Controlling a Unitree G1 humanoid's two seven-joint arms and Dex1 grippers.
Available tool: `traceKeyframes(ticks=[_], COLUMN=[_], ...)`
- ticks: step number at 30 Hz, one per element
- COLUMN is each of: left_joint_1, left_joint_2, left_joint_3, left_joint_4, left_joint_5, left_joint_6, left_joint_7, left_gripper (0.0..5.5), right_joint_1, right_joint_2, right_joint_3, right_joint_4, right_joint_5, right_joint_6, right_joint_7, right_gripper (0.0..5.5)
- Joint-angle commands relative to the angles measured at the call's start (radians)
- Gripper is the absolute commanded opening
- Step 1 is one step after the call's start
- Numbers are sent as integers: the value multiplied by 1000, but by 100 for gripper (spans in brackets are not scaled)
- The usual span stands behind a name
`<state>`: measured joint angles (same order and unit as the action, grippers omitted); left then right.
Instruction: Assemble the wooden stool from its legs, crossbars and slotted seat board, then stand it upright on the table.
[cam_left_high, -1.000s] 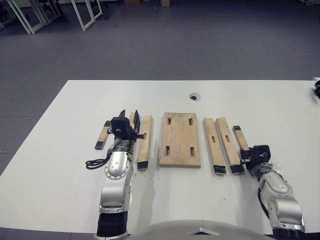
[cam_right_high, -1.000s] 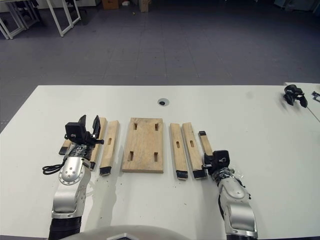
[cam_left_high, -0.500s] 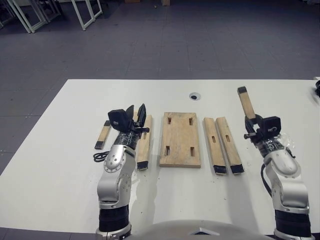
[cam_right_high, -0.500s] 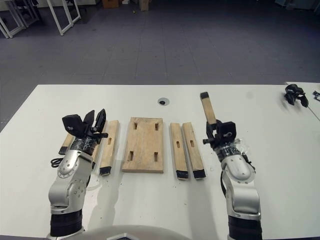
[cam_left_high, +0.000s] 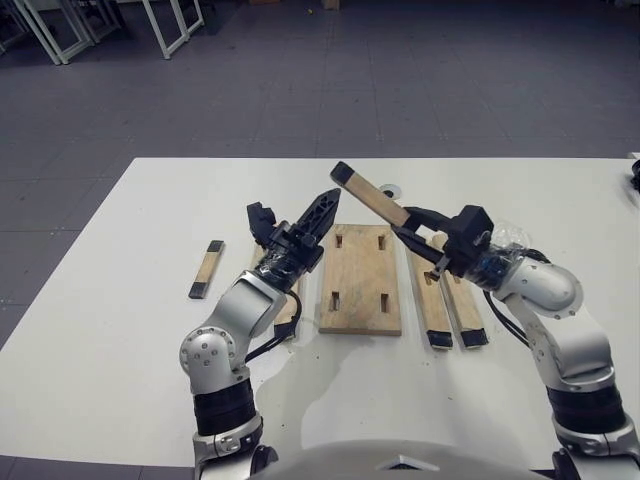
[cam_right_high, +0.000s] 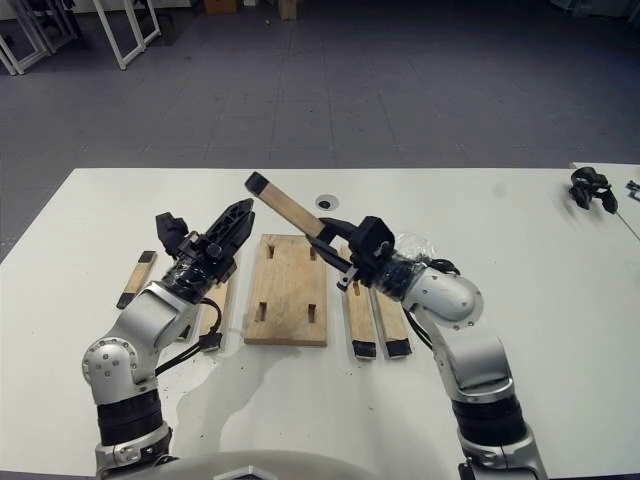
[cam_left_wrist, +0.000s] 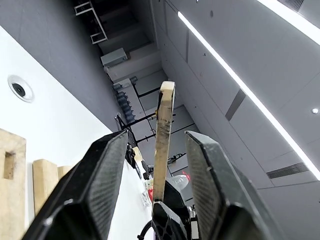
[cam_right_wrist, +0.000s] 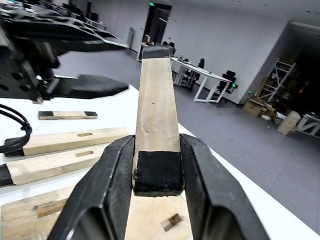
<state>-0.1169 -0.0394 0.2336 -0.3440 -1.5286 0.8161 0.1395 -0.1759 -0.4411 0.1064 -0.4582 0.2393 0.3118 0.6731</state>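
A crossbar (cam_left_high: 368, 195) is pinched by the right claw (cam_left_high: 412, 225) and held tilted above the far edge of the board (cam_left_high: 360, 285); the left claw (cam_left_high: 322, 208) is spread near its tip. Open worktop (cam_left_high: 130, 300) is seen beyond

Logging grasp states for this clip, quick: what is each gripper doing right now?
Left gripper: open, holding nothing.
Right gripper: shut on a crossbar, held in the air.

Four legs (cam_left_high: 432, 310), two crossbars (cam_left_high: 207, 270), one seat board (cam_left_high: 360, 285).
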Motion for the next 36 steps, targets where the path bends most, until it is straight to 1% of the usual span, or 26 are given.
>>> traceKeyframes(ticks=[1,8,14,17,26,31,36], left_joint_1=[-22,-46,-25,-20,-35,-46,-49], left_joint_2=[27,54,107,116,133,155,164], left_joint_3=[-24,-26,-61,-73,-72,-68,-63], left_joint_4=[9,17,1,2,24,41,59], left_joint_5=[-39,-74,-114,-118,-113,-63,-34], left_joint_6=[-10,-49,-27,-37,-68,-85,-91], left_joint_7=[42,44,10,5,-13,-66,-101], left_gripper=[205,205,205,205,205,205,133], right_joint_1=[-17,5,-34,-35,12,30,30], right_joint_2=[-6,-26,20,25,-10,-19,-18], right_joint_3=[30,61,8,4,56,71,72], right_joint_4=[-1,-8,23,12,-30,-34,-24], right_joint_5=[-3,-14,58,79,50,42,34], right_joint_6=[-26,-42,60,87,45,29,16], right_joint_7=[22,37,-22,-30,2,8,13], right_gripper=[131,131,131,131,131,131,131])
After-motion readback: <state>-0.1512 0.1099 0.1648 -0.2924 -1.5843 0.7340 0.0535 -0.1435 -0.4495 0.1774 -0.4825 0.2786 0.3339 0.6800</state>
